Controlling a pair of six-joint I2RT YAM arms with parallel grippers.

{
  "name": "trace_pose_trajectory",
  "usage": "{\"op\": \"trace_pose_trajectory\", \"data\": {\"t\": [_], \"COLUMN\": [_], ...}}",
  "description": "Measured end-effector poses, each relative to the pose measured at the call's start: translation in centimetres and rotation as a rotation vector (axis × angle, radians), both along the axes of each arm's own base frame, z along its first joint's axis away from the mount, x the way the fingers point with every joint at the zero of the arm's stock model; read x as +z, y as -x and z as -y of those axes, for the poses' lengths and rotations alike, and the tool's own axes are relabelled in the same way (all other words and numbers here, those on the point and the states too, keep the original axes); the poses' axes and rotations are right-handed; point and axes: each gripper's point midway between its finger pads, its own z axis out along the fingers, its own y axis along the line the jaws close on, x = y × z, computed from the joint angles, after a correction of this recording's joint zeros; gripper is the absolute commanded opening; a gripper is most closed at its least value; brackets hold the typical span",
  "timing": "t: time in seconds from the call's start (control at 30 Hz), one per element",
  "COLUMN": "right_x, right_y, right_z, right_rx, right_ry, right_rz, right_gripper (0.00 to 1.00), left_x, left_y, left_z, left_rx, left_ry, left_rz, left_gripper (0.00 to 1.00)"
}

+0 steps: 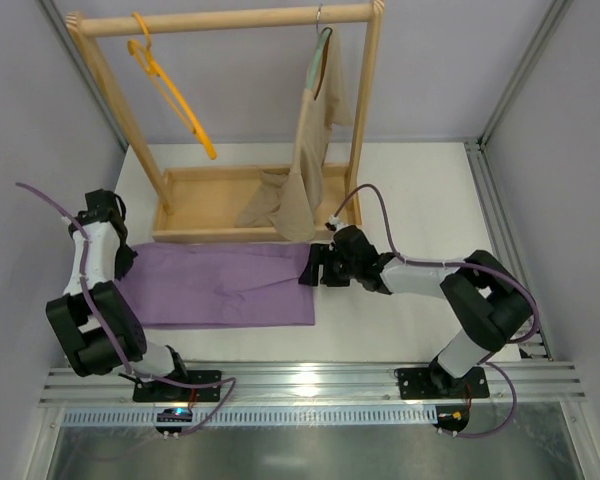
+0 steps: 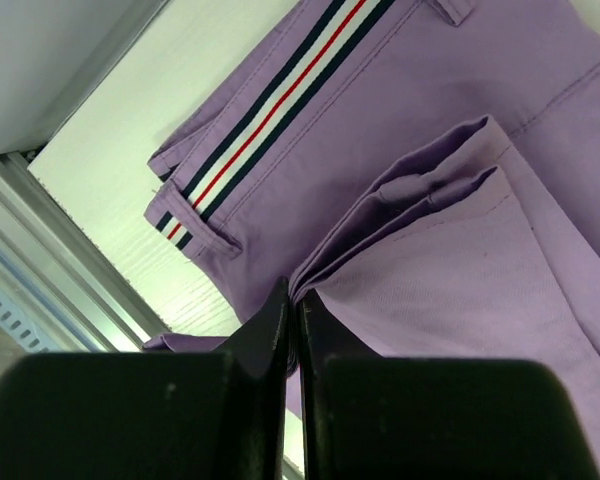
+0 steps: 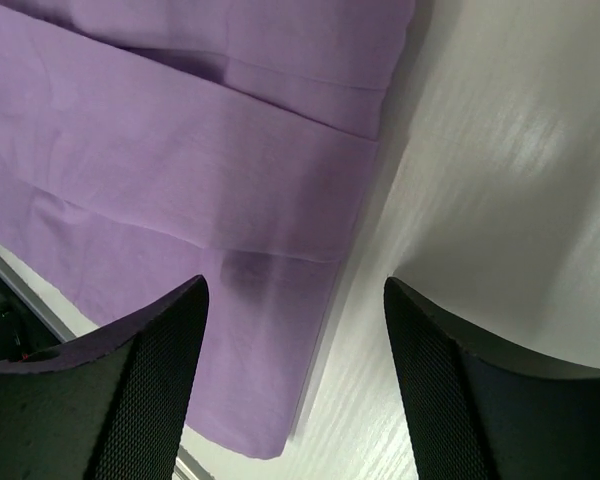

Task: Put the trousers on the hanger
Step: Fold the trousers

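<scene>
The left gripper [image 2: 292, 300] was clamped shut on a raised fold of the trousers [image 2: 430, 250], the cloth drawn up into a ridge that ran from the fingertips toward 2 o'clock in the left wrist view. Beyond the fold, at 11 o'clock, the waistband stripe [image 2: 270, 110] of dark, white and red lay flat, with the white table [image 2: 110, 150] past it at 9 o'clock.

The right gripper [image 3: 295, 290] stood with its jaws spread wide and nothing between them. In its wrist view, the trousers' leg end filled the frame from 9 to 12 o'clock. The cloth's edge ran down between the two fingers [image 3: 145, 380]. One finger hung over the purple cloth and the other over bare tabletop at 3 o'clock. Whether either finger touched the cloth could not be told.

Seen from above, the trousers were spread flat across the table's near half, from 9 o'clock to the centre, with one gripper at each end. Just behind them stood a wooden rack [image 1: 230, 18] with a tray base. The yellow hanger [image 1: 170, 90] hung bare from its rail at 11 o'clock, well apart from the trousers. At 1 o'clock a beige garment [image 1: 310, 150] hung from a grey-green hanger [image 1: 322, 50], its lower end pooled in the tray.
</scene>
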Motion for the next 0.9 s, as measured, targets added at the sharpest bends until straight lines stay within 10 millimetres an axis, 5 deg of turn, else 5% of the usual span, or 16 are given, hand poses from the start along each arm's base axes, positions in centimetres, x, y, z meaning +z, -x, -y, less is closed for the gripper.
{"op": "trace_pose_trajectory", "data": {"t": [0.3, 0.4, 0.43, 0.6, 0.77, 0.9], "right_x": [0.2, 0.1, 0.0, -1.1, -1.2, 0.0], "right_y": [-0.9, -1.1, -1.1, -1.0, -1.1, -1.4], "right_z": [-2.3, -2.9, -3.0, -2.4, -0.8, 3.3], "right_rx": [0.039, 0.042, 0.039, 0.008, -0.033, -0.127], "right_ry": [-0.094, -0.126, -0.128, -0.107, -0.070, -0.016], "right_rz": [0.019, 0.017, 0.013, -0.027, -0.053, -0.075], "right_gripper": [0.79, 0.56, 0.35, 0.04, 0.04, 0.04], "left_x": [-0.4, -0.9, -1.1, -1.6, -2.1, -3.8], "left_y": [-0.7, -0.7, -0.8, -1.2, -2.1, -2.3], "left_z": [-0.7, -1.0, -1.0, -1.0, 0.1, 3.4], "left_rx": [0.026, 0.032, 0.032, 0.030, 0.010, -0.021], "left_ry": [-0.014, -0.021, -0.021, -0.008, 0.062, 0.216], "left_rz": [0.004, -0.012, -0.018, -0.017, 0.028, 0.108], "left_gripper": [0.00, 0.00, 0.00, 0.00, 0.00, 0.00]}}
